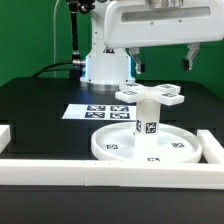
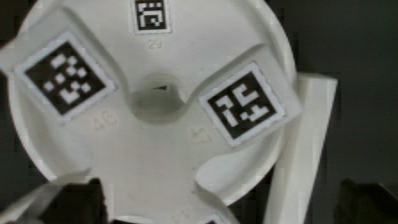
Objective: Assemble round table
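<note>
The large rimmed round disc [image 1: 120, 148] lies flat on the black table. The short thick leg [image 1: 148, 122] stands upright on its middle, with the cross-shaped foot [image 1: 150, 97] on top of the leg. My gripper [image 1: 160, 60] hangs just above the foot, its dark fingers [image 1: 190, 55] spread wide apart and holding nothing. In the wrist view the foot [image 2: 160, 120] fills the picture from above, with its tags and notch between two arms. The gripper [image 2: 214, 208] shows only as dark finger shapes [image 2: 71, 205] far apart at the edge, either side of the foot.
A long white border rail [image 1: 100, 172] runs along the front, with another rail piece [image 1: 5, 135] at the exterior view's left. The marker board [image 1: 92, 110] lies behind the disc. The robot base [image 1: 105, 68] stands at the back. A white strip [image 2: 311, 140] shows beside the foot.
</note>
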Motion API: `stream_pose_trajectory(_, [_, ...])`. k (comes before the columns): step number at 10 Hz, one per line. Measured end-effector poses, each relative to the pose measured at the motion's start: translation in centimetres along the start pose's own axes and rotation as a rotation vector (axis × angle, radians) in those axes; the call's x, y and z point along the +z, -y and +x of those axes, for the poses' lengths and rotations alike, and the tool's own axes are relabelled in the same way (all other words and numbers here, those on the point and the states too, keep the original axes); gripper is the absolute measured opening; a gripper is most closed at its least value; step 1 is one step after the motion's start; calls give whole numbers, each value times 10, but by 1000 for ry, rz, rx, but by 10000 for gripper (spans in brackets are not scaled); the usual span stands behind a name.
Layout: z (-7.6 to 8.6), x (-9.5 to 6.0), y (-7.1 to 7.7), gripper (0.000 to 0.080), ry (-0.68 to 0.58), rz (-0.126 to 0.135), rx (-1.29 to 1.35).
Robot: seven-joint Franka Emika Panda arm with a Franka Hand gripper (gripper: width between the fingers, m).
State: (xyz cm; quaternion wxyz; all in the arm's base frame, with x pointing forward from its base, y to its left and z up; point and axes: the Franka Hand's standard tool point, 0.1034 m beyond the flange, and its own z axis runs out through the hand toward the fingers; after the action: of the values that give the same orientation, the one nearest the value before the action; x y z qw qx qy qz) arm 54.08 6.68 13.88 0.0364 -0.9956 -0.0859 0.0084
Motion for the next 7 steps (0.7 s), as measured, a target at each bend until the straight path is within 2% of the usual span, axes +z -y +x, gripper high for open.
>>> stream_pose_trajectory(3, [0,0,-2,649,-1,0,-181])
stream_pose_trajectory(7, [5,8,-3,649,-5,-32,-651])
